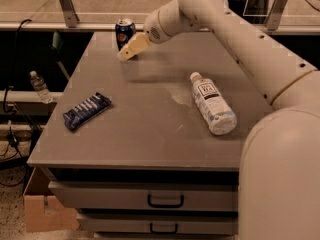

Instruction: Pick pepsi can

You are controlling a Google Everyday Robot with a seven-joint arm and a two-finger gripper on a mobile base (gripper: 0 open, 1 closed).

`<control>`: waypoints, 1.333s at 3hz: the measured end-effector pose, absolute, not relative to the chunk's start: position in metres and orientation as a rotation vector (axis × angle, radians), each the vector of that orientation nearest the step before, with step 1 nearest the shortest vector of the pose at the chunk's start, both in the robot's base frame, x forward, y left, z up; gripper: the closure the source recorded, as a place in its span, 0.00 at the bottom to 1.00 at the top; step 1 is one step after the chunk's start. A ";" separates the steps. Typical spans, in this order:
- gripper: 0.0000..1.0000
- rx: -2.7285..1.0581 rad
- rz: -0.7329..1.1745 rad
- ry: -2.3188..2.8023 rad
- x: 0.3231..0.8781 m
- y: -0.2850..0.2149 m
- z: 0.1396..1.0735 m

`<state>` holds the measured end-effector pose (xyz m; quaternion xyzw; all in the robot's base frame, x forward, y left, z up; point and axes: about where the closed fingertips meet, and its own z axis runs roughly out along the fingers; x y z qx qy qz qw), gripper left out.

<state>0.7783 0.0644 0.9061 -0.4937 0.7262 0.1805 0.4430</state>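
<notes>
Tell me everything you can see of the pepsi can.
The pepsi can is a small dark blue can, metal by its look, with a silver top and a red-and-white mark on its side. It stands upright on the grey table, at the far edge toward the left corner. The tan gripper sits just in front of it, hiding its lower right part; whether they touch cannot be told.

upright blue pepsi can (123, 30), pincer (125, 54) just beside

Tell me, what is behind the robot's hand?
The pepsi can stands just behind the gripper, near the far edge of the table. Its silver top and blue side show; the gripper covers its lower part.
</notes>
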 end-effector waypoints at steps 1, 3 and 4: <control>0.00 -1.189 0.469 1.793 0.797 0.084 0.903; 0.16 -1.127 0.430 1.811 0.834 0.097 0.890; 0.39 -1.105 0.415 1.822 0.842 0.095 0.886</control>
